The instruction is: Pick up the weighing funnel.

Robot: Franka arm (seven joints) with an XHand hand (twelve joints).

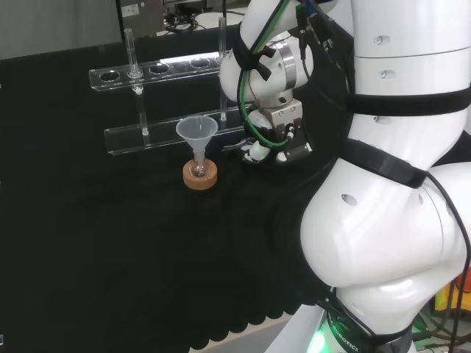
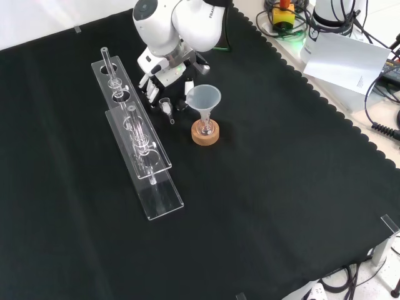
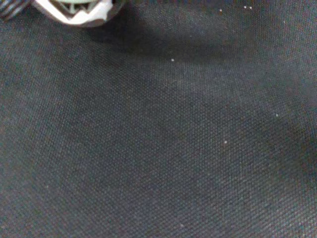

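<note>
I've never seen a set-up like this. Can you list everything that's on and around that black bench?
Cloth: one, black, covers the bench.
Rack: seemingly one, clear, left of centre in the front view.
Glass tubes: two seem to stand in the rack, clear.
Cork ring: one, tan, right of the rack in the front view.
Small flask: one, clear, on the cork ring.
Funnel: one, clear, stem in the small flask.
Weighing funnel: one, clear, by the hand, between rack and funnel; whether held, I cannot tell.
White sheet: one, beyond the cloth, front view's top right.
Cables: several, black, beside the sheet.
Arm: one, white.
Hand: one, black and white, low over the cloth.
</note>
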